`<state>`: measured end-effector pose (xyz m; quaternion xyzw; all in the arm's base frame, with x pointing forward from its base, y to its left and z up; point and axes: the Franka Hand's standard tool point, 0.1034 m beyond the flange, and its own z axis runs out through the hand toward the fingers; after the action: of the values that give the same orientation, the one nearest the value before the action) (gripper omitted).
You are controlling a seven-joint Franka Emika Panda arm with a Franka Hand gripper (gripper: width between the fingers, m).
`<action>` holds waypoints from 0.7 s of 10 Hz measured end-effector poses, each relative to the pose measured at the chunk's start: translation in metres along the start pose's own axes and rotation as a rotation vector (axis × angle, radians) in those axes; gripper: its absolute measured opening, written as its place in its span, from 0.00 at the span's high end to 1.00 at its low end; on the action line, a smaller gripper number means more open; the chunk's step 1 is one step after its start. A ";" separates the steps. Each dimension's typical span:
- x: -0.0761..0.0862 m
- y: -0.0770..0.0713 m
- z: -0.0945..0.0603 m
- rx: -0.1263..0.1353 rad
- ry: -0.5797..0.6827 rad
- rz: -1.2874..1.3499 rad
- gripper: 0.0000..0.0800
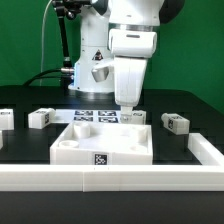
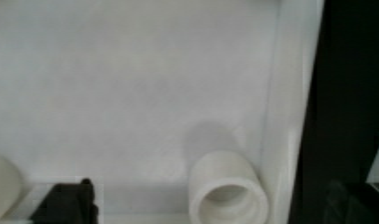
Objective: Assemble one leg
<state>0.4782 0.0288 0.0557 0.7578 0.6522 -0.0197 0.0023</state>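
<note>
The white tabletop (image 1: 78, 146) lies in the middle of the table and fills most of the wrist view (image 2: 133, 90). My gripper (image 1: 127, 104) hangs straight down over its far right corner. In the wrist view a round corner socket (image 2: 225, 190) lies between the jaws of my gripper (image 2: 218, 208). One black finger (image 2: 65, 203) shows beside the socket, and nothing is held. Loose white legs with marker tags lie on the table: one on the exterior view's left (image 1: 40, 117), one on its right (image 1: 175, 122), and one just behind the gripper (image 1: 136, 117).
The marker board (image 1: 97, 117) lies behind the tabletop. Another tagged block (image 1: 5, 118) sits at the far left edge. A low white wall (image 1: 110, 178) runs along the front and up the right side (image 1: 205, 150). The robot's base (image 1: 92, 70) stands at the back.
</note>
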 end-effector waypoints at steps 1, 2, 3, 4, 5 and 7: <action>-0.002 -0.006 0.003 0.010 -0.002 0.001 0.19; -0.003 -0.010 0.009 0.021 -0.003 0.003 0.19; -0.004 -0.013 0.014 0.033 -0.004 0.005 0.19; -0.005 -0.015 0.019 0.043 -0.004 0.006 0.19; -0.006 -0.016 0.022 0.048 -0.005 0.008 0.19; -0.006 -0.016 0.022 0.048 -0.005 0.008 0.19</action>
<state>0.4609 0.0244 0.0344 0.7601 0.6486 -0.0371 -0.0142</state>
